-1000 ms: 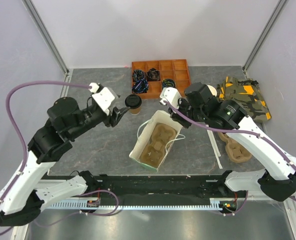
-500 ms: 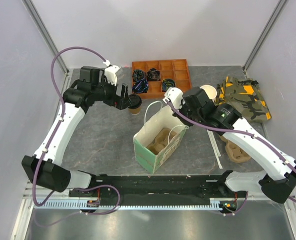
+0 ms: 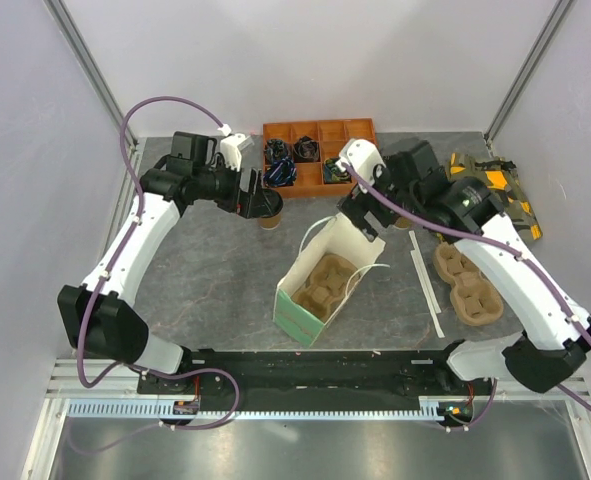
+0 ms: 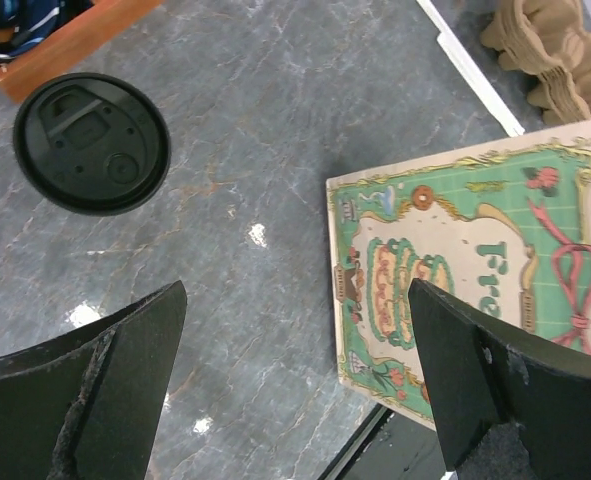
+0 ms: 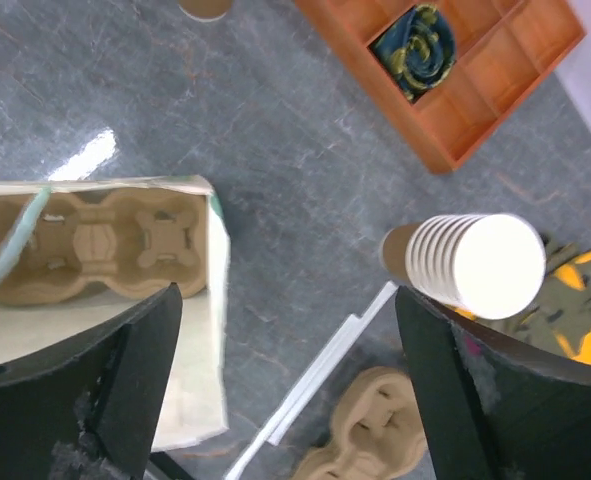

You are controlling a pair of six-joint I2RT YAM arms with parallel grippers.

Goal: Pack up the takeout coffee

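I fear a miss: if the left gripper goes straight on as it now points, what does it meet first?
Probably the bare table, between the takeout coffee and the paper bag; the coffee sits to one side of the open left gripper. Depth is unclear.

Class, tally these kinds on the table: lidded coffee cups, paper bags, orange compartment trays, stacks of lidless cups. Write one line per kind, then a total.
Lidded coffee cup: 1
Paper bag: 1
Orange compartment tray: 1
Stack of lidless cups: 1
Total: 4
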